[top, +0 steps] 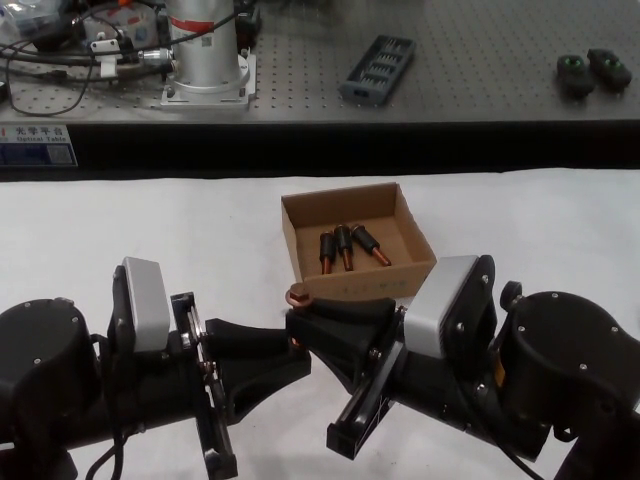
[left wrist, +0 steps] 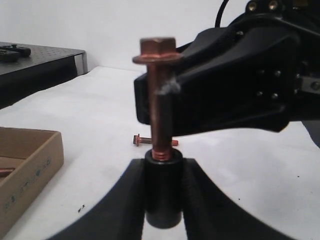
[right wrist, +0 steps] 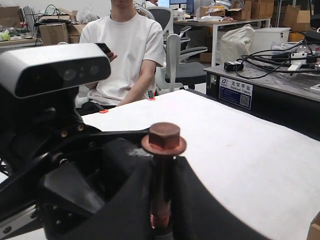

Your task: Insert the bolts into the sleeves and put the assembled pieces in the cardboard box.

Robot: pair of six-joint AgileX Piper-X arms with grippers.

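Note:
A copper bolt [left wrist: 159, 100] stands upright with its hex head [right wrist: 164, 139] on top. My right gripper [right wrist: 162, 200] is shut on its shaft. The bolt's lower end rests in the mouth of a black sleeve [left wrist: 163, 192]. My left gripper [left wrist: 163, 205] is shut on that sleeve from both sides. In the high view the two grippers meet just in front of the cardboard box [top: 360, 285], with the bolt [top: 297, 315] between them. Three assembled pieces [top: 347, 247] lie inside the box. The sleeve is hidden in the high view.
A loose bolt [left wrist: 155, 141] lies on the white table beyond the grippers. The box's wall [left wrist: 30, 172] is close beside the left gripper. On the back bench stand a silver post [top: 205, 45], a black tray [top: 377, 67] and two dark parts [top: 594, 72].

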